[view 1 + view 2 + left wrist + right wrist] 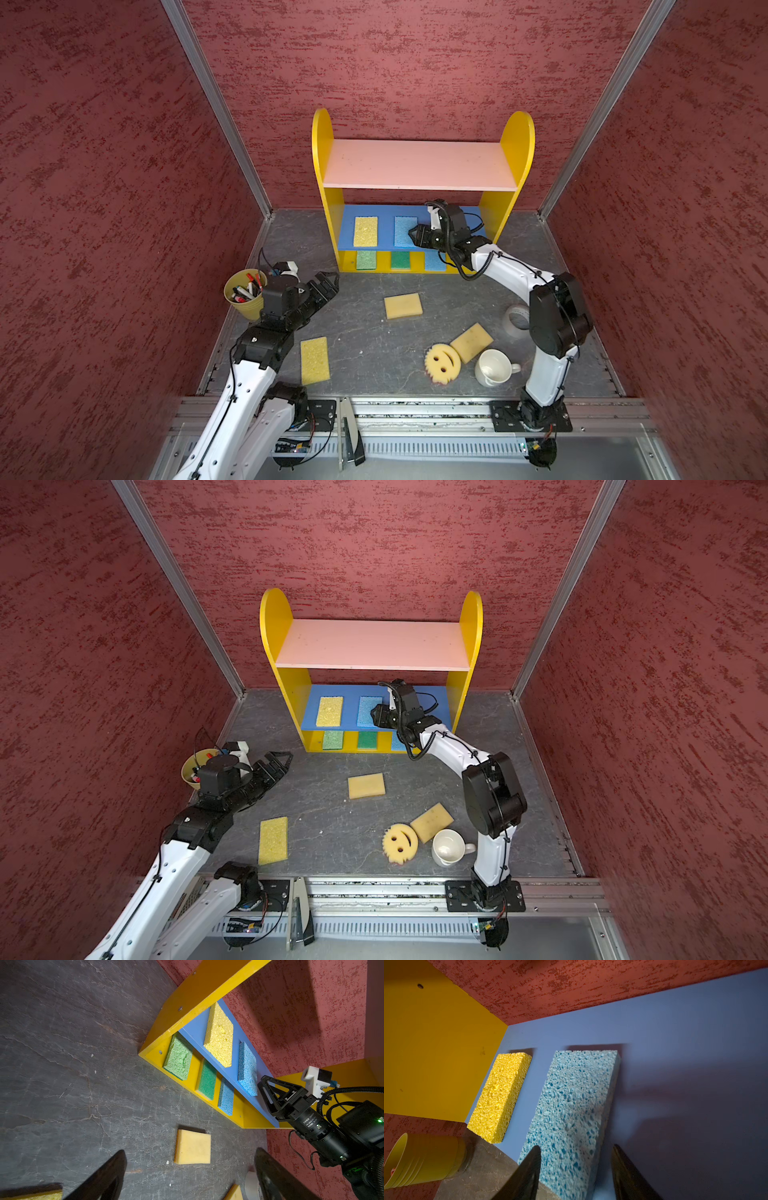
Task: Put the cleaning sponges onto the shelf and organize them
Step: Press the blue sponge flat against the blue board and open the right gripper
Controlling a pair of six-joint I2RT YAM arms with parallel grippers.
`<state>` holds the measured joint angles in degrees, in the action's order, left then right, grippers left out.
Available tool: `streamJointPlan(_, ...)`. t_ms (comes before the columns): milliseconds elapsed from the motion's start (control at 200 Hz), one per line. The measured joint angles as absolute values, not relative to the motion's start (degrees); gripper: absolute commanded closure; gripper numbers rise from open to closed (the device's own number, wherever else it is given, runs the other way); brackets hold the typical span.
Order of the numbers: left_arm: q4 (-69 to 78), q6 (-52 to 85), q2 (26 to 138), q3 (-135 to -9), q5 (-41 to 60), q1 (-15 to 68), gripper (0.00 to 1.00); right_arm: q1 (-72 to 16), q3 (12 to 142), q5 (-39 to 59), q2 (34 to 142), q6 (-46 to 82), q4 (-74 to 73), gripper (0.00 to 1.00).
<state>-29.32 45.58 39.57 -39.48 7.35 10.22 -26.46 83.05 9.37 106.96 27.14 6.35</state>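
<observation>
Reading this as the release step: right gripper (576, 1147) sits at the near end of the blue sponge (571, 1105). Its fingers are spread, one over the top face and one clear of the side edge, so nothing is pinched.

The blue sponge lies flat on the blue middle board (386, 226) of the shelf (322, 137). It's parallel to the yellow sponge (365, 231) with a gap between, which looks like deliberate row spacing.

The base tier holds the light green sponge (366, 260), dark green sponge (400, 260) and second blue sponge (434, 262), same orientation. Pink top board (415, 164) is bare.

Left gripper (329, 281) hovers beside the marker cup (243, 299), fingers spread wide and empty, probably parked clear of the shelf.

Left on the bench (365, 332):
- tan sponge (403, 306)
- loose yellow sponge (315, 360)
- second tan sponge (471, 342), between the smiley-face sponge (442, 361) and the white mug (494, 368)

Writing: there's small white print on the right gripper's motor housing in the left wrist view, unreadable. No labels on the sponges.
</observation>
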Motion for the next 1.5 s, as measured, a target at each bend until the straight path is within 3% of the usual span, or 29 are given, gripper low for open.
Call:
streamJointPlan(446,-29.6,45.6,39.4,-39.4,7.4,9.3,0.04,-26.4,89.4,7.3,109.6,25.7,9.6,0.69)
streamJointPlan(751,-29.6,45.6,39.5,-39.4,7.4,8.9,0.04,-26.4,89.7,7.8,112.7,25.6,10.7,0.68)
streamJointPlan(1042,-29.6,45.6,41.4,-39.4,7.7,8.7,0.04,-26.4,90.1,8.8,113.4,25.3,10.6,0.87)
streamJointPlan(1318,-29.5,45.7,42.3,-39.4,8.1,8.7,0.04,-26.4,90.4,9.1,113.5,25.0,10.6,0.88)
streamJointPlan(1498,-29.5,45.7,42.4,-39.4,8.6,8.7,0.04,-26.4,90.4,9.6,113.5,25.2,10.6,0.82)
